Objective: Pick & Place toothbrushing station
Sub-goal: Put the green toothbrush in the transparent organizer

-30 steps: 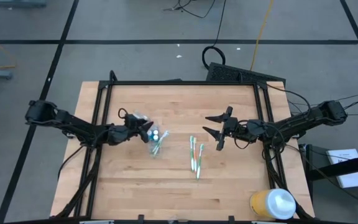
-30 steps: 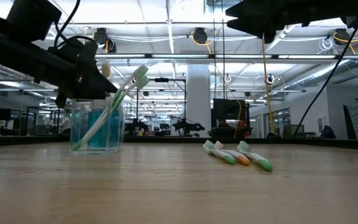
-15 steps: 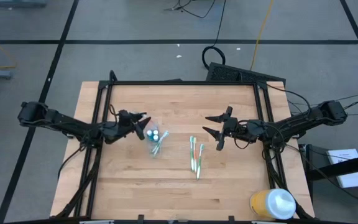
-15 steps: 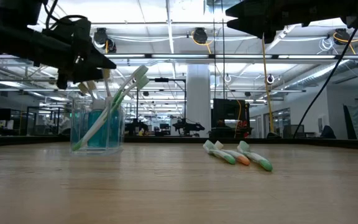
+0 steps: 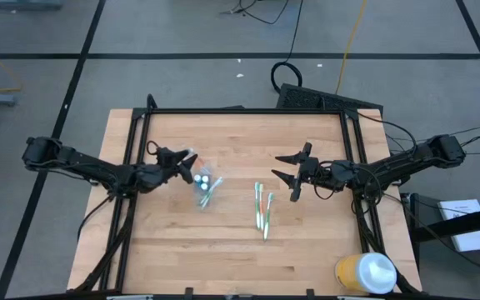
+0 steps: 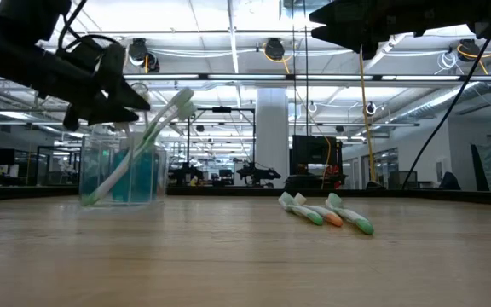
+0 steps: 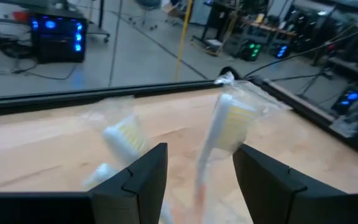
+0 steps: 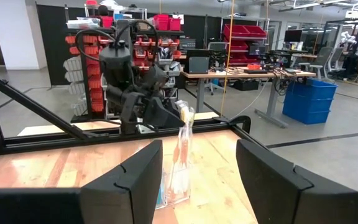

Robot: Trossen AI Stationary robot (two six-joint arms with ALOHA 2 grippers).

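1. Lying loose on the tabletop (image 5: 173,242), right of centre and nearest of the task items, are three toothbrushes (image 5: 262,208), side by side, well apart from the cup.
2. Farther left stands the clear plastic cup (image 5: 204,188), holding green and white brushes and the blue tubes (image 6: 135,175).
3. Left gripper (image 5: 187,162) sits just beside the cup's far-left rim, fingers apart, nothing held.
4. Right gripper (image 5: 294,177) hovers right of the loose brushes, fingers spread wide, empty.
5. Judgement: next pick is a loose brush. Descend square over one handle, grip mid-length, avoid nudging its neighbours.
6. Risk: the cup looks light; approach from above.
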